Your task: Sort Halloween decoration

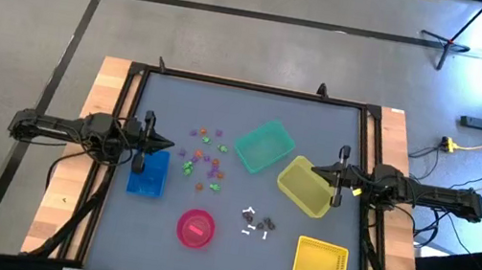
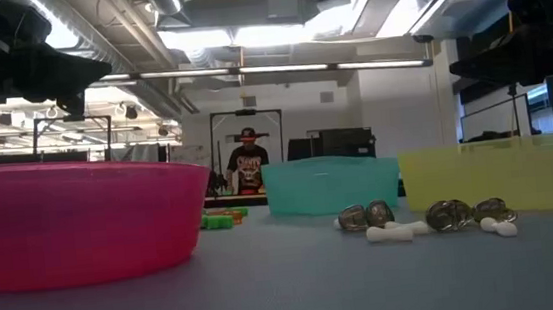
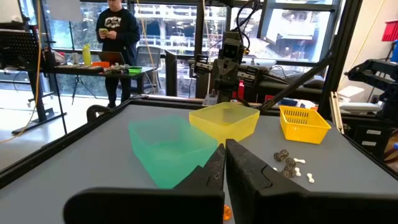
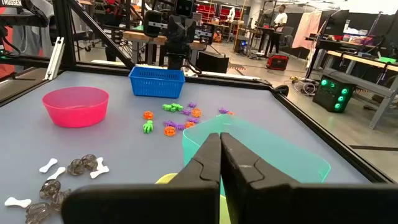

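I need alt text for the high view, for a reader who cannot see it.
Small coloured trinkets lie scattered mid-table among a blue bin, green bin, two yellow bins and a pink bowl. Left gripper and right gripper wait at the sides.

Purple, orange and green trinkets, grey-and-white ones, blue bin, pink bowl.

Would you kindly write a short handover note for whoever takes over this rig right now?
Left gripper: shut, empty, above the blue bin.
Right gripper: shut, empty, at the yellow tub.
Coloured trinkets: scattered loose between the blue bin and the teal tub.
Grey and white trinkets: loose near the pink bowl.
Done: no trinket visible in the tubs or the yellow basket; the pink bowl is empty.
Left: all the sorting.
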You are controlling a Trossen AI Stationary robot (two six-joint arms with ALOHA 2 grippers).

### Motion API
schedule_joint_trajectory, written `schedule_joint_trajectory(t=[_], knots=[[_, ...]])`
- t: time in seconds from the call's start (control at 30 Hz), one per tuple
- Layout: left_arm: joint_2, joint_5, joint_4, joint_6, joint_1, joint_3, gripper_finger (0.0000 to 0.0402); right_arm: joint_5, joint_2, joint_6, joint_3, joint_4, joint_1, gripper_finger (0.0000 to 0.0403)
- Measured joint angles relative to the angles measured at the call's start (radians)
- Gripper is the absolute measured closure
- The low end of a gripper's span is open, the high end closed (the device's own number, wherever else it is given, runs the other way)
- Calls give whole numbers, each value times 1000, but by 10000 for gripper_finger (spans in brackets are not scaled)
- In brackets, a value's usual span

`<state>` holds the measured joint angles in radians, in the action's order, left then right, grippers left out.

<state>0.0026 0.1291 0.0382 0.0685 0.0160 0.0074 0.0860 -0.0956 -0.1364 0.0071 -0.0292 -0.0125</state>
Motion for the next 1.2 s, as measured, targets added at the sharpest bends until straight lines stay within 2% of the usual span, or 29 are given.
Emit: schedule_joint_trajectory(t=[0.97,1.2], knots=[[0,0,0,0,0,0,401,-3,0,-6,-1,-16,0,400],[0,0,0,0,0,0,401,-39,0,96,-1,-28,0,400]])
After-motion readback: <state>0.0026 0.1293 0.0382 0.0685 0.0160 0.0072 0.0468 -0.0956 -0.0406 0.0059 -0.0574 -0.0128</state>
